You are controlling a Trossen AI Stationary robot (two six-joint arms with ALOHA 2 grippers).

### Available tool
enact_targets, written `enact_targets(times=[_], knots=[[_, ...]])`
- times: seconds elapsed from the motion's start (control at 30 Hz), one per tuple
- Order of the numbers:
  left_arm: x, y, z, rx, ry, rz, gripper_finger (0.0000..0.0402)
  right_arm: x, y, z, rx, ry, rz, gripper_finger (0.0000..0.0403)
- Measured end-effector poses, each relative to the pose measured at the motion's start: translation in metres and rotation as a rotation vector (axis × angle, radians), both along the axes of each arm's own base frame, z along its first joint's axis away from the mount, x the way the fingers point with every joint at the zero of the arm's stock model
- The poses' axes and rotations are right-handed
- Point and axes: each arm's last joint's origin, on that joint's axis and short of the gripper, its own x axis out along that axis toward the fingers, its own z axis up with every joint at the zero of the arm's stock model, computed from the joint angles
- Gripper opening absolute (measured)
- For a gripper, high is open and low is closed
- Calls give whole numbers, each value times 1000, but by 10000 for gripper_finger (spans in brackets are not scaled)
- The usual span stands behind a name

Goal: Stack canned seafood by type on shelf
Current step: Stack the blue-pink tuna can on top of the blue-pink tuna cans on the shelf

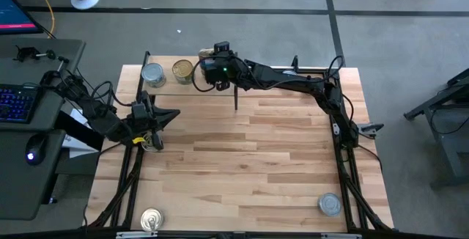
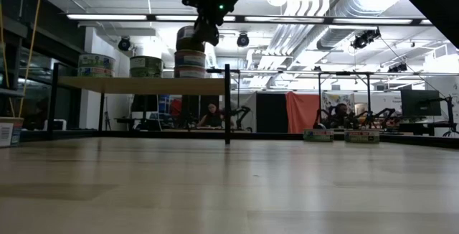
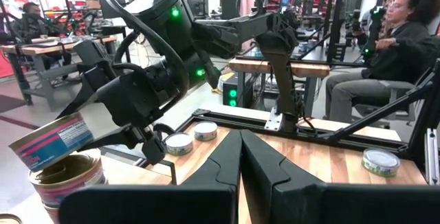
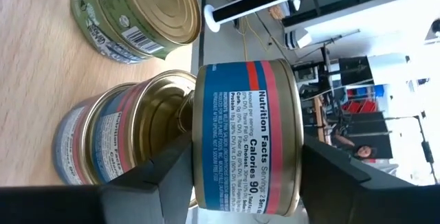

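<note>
The step in hand looks like the placing of one more tin on a stack: the right gripper (image 1: 208, 72) is out over the right part of the shelf (image 1: 170, 86), at the far left of the table (image 1: 249, 166), with a blue-and-red labelled can (image 4: 246, 136) between its two fingers, tilted over the open gold top of the can stack (image 4: 117, 138) just below it. In the right wrist view the fingers flank the can's ends and seem to touch it, so I judge it held, though whether the grip is already loosening I cannot tell. The can is not yet flat on the stack; the next move, as I judge it, calls for levelling it and seating it square on the tin beneath before the fingers part, since a tilted release could topple the pile. Farther left on the shelf stand a stack of green-labelled cans (image 2: 145, 66) and another stack (image 2: 95, 64) at the left end. Loose tins remain on the table: a gold-topped one (image 1: 152, 220) at the near left corner and a silver-topped one (image 1: 330, 204) at the near right. The left gripper (image 1: 171, 114) waits with its fingers closed and empty, high at the left edge of the table. The tabletop is pale plank wood; beyond it lies a bright workshop with ceiling ducts, other benches, and a seated person (image 3: 385, 52) nearby
</note>
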Motion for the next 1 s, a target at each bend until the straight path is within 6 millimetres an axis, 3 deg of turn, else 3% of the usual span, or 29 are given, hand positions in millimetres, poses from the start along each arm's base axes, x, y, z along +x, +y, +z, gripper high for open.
enact_targets(times=[0.53, 0.87, 1.0], knots=[[0, 0, -1, 10, 14, 0, 0, 0, 0, 0, 42, -39, -22, 219], [0, 0, -2, 17, 22, 0, 0, -1, 1, -3, 100, -60, -51, 330], [0, 0, -2, 18, 23, -1, 0, -1, 1, -4, 103, -52, -51, 355]])
